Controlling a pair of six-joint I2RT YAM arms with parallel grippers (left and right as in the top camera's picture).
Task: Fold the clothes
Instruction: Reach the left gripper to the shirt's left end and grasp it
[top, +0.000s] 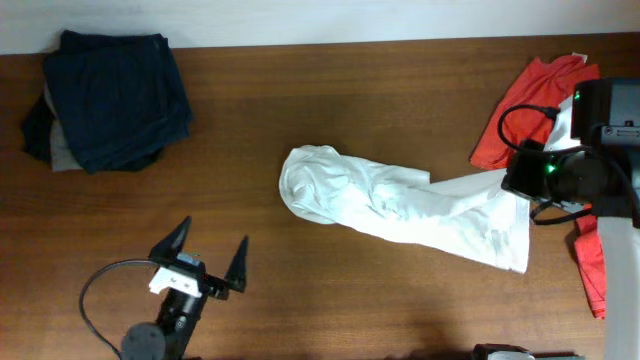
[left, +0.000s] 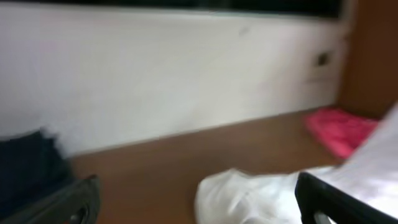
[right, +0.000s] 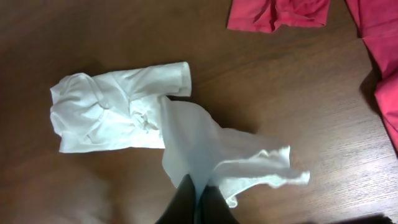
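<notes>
Shirt (right: 112, 112) pinched by right gripper (right: 198, 186) | red tee (right: 277, 14) cropped | left-wrist view blurred

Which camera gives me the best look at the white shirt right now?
Right wrist: the whole shirt is sharp and large, a lifted edge pinched in the right gripper. Overhead shows it crumpled across the table, one end under the right arm. Left wrist is blurred, catching only part.

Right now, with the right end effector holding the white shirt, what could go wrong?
The right end effector pinches only a thin edge of the crumpled white fabric shirt, so it might slip out. Most of it lies bunched on the brown wooden table; pulling may drag the lump rather than spread it. The red fabric garment lies close and could be caught.
</notes>
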